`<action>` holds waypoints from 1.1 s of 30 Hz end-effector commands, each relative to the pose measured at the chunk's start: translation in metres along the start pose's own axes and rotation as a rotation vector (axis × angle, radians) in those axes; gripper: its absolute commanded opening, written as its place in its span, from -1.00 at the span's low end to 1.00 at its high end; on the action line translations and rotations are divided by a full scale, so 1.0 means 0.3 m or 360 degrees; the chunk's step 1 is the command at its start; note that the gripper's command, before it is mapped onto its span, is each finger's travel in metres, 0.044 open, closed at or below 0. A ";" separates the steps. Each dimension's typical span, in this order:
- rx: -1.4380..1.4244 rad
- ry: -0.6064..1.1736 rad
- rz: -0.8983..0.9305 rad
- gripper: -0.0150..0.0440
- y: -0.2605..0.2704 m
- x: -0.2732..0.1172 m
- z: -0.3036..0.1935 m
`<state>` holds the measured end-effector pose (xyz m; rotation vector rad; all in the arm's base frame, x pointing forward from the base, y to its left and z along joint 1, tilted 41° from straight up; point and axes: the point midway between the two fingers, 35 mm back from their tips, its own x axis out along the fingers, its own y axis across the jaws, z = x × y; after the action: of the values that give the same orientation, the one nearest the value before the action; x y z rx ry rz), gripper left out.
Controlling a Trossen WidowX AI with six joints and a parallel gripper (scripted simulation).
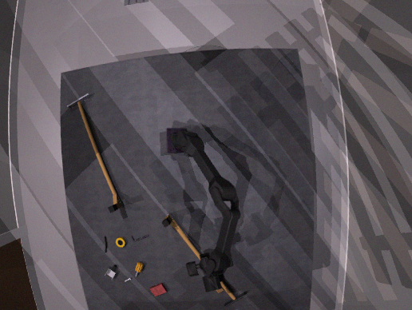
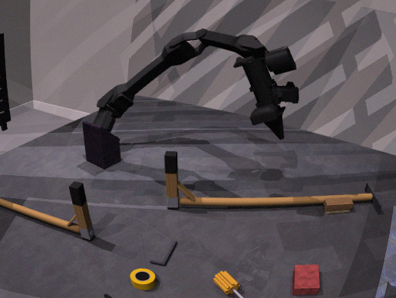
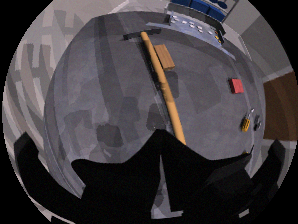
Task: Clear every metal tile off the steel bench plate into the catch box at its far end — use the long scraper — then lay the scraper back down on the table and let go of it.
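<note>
One scraper (image 1: pixel 184 236) (image 2: pixel 249 201) (image 3: pixel 167 92) with a long wooden handle lies on the table below the arm. A black-capped grip (image 2: pixel 171 165) stands up at its near end; a dark blade is at its far end. A second scraper (image 1: pixel 97 153) (image 2: pixel 38 217) lies farther left. My gripper (image 2: pixel 282 137) (image 3: pixel 160 132) is shut and empty, above the table and clear of the handle. In the wrist view a pale plate (image 3: pixel 162 27) bears several small light tiles, with blue bins (image 3: pixel 200 7) behind. I cannot tell which is the catch box.
A wooden block (image 2: pixel 338 204) (image 3: pixel 164 56) lies beside the nearer scraper's handle. A red block (image 1: pixel 158 289) (image 2: pixel 305 279) (image 3: pixel 236 86), yellow tape roll (image 1: pixel 120 237) (image 2: pixel 143 284), yellow-handled tool (image 1: pixel 139 267) (image 2: pixel 226 282) and dark hex key (image 2: pixel 167 255) also lie on the table.
</note>
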<state>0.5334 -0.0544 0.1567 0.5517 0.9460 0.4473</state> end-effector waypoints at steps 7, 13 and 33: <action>0.0011 -0.0005 0.0002 -0.49 0.002 0.034 -0.011; 0.0011 -0.0004 0.0001 -0.49 -0.002 0.084 -0.024; 0.0010 -0.0003 0.0001 -0.49 -0.004 0.249 -0.083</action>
<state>0.5496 -0.0103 0.1048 0.5552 0.9431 0.4502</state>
